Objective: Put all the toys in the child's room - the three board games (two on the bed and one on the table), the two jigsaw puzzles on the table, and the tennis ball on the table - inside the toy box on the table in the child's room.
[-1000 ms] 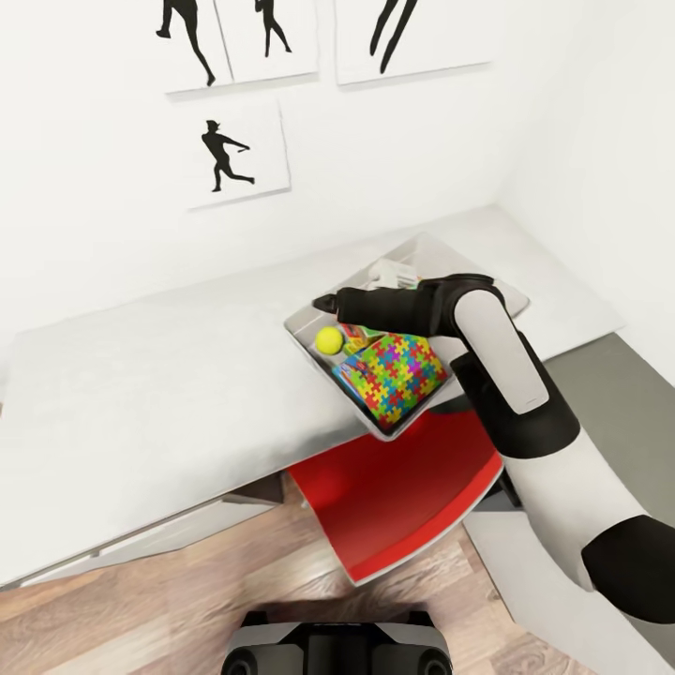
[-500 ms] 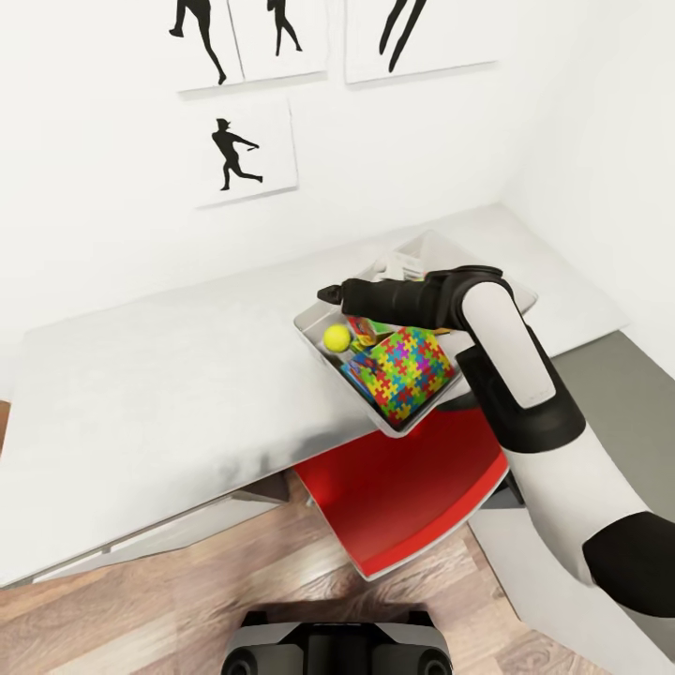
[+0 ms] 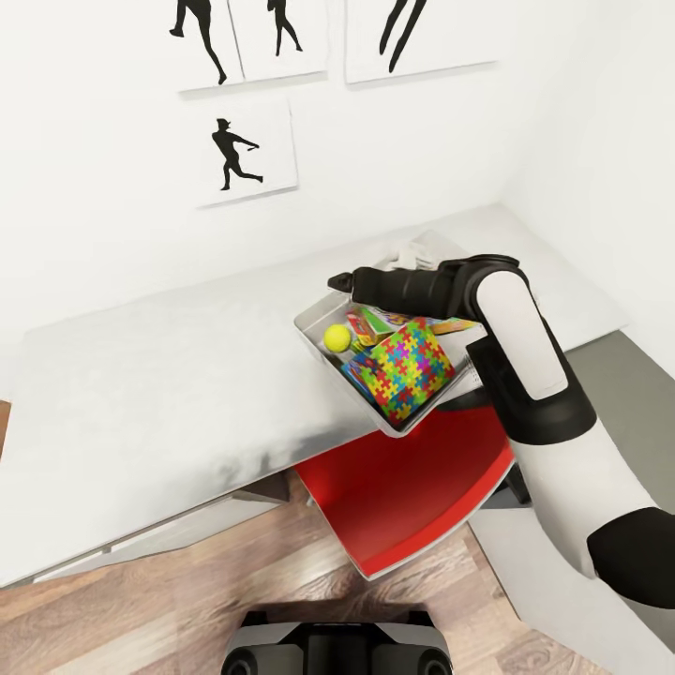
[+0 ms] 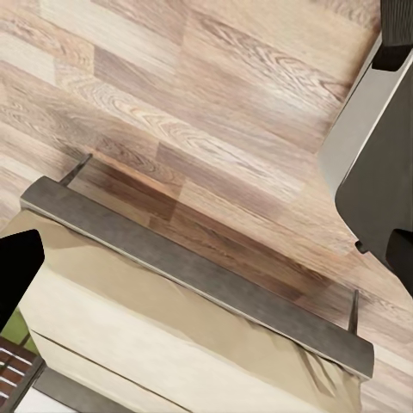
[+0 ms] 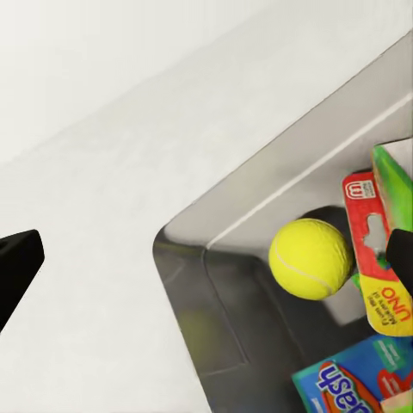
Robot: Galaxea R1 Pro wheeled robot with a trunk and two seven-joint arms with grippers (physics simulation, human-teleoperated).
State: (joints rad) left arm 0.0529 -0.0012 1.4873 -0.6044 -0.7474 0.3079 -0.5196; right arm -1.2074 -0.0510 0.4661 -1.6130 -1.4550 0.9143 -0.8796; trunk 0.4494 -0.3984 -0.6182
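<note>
— toy box (image 3: 314,330) where?
— near the surface's (image 3: 169,394) front edge; holding tennis ball (image 3: 337,338), jigsaw puzzle (image 3: 405,370), board games (image 3: 380,323).
— right end effector (image 3: 340,280)?
— above the box's far rim, spread wide, holding nothing.
— left end effector?
— can't tell.

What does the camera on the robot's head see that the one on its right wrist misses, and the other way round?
Only the head view takes in the jigsaw puzzle lying on top in the toy box, the red chair seat, the athlete pictures on the wall, and the right hand above the box's far rim. Only the right wrist view reads the print: a red and yellow UNO card and a blue game box. Both share the tennis ball in the box and the light grey table.
</note>
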